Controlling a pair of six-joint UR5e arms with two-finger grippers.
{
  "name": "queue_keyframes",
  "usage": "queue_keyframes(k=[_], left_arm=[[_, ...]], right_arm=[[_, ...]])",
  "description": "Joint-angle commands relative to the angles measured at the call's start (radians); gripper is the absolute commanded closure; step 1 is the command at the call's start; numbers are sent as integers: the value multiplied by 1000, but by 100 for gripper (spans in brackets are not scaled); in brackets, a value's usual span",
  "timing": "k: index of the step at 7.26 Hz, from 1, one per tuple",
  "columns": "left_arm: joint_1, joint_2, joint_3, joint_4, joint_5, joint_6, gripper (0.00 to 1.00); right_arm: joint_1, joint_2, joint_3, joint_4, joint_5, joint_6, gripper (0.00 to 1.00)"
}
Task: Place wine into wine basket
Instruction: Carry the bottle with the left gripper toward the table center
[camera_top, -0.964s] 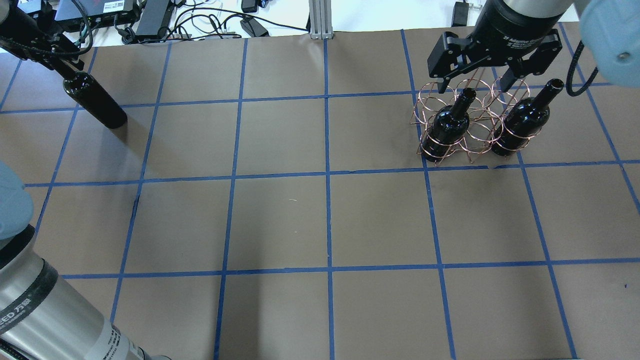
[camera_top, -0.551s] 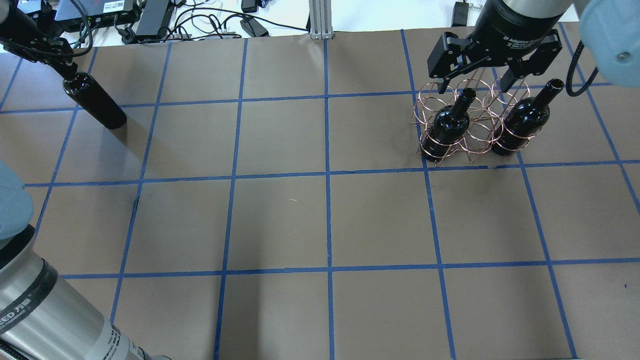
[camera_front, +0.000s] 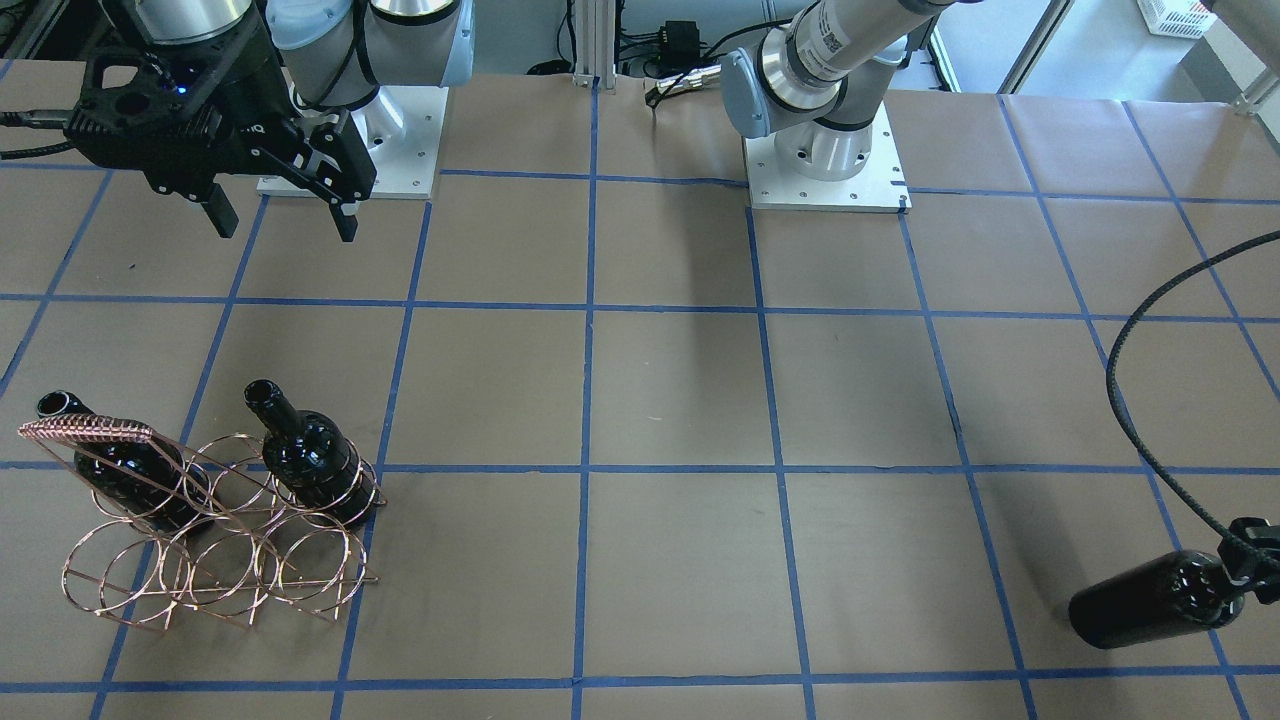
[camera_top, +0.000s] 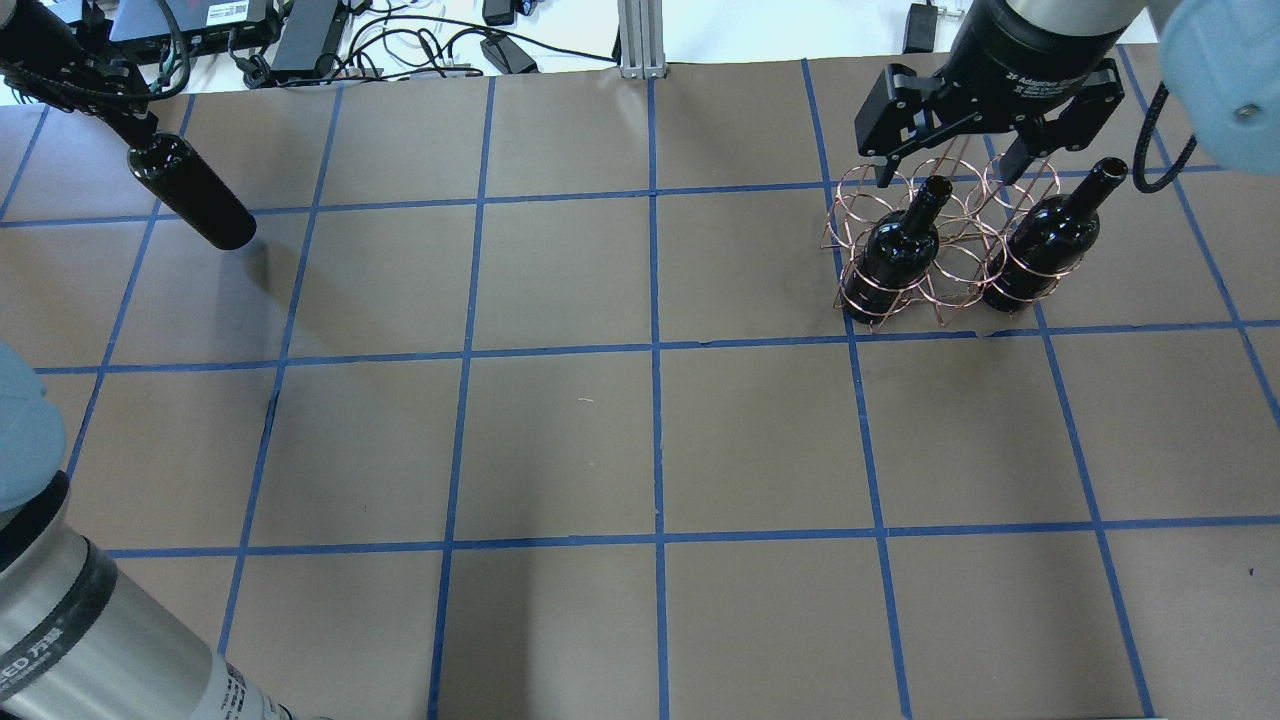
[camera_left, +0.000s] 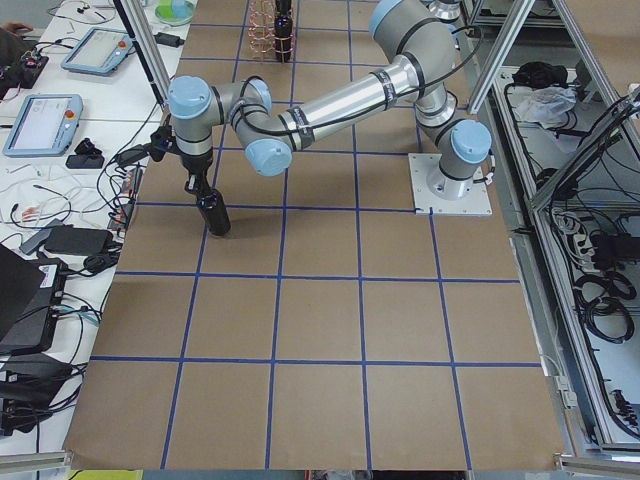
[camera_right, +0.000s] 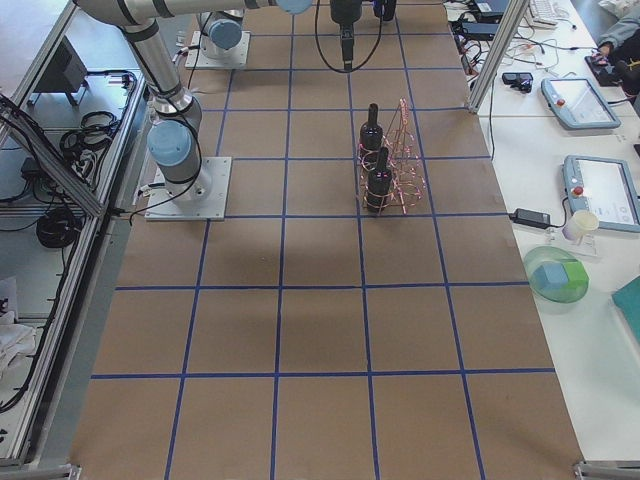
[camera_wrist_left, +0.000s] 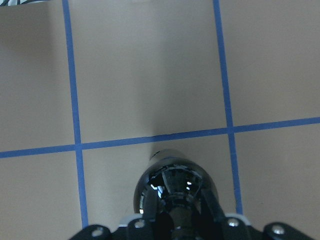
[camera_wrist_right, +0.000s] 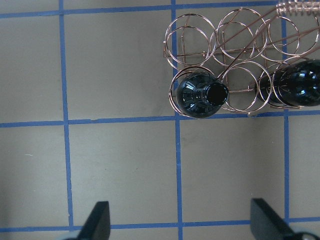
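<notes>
A glossy black wine bottle hangs tilted at the table's far left, and my left gripper is shut on its neck. The left wrist view looks down its shoulder; the same bottle shows front-facing. The copper wire wine basket stands far right, its coil-wrapped handle on top. Two look-alike bottles stand in its end loops. My right gripper hovers open above the basket with nothing between its fingers.
Cables and power bricks and an aluminium post line the far edge. Both arm bases are bolted on the robot's side. A black cable loops over the table near the held bottle.
The left gripper has drawn the bottle slightly up and towards the far edge; its base now stands apart from its shadow. Right arm, basket and its two bottles are unchanged.
</notes>
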Motion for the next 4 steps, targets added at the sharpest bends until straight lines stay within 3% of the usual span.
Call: queue_keyframes(k=[1, 4], left_arm=[[-84, 72, -48, -18, 2, -138, 100], [-196, 170, -123, -54, -1, -260, 100]], right_arm=[[0, 0, 0, 0, 0, 0, 0], [0, 0, 0, -2, 0, 0, 0]])
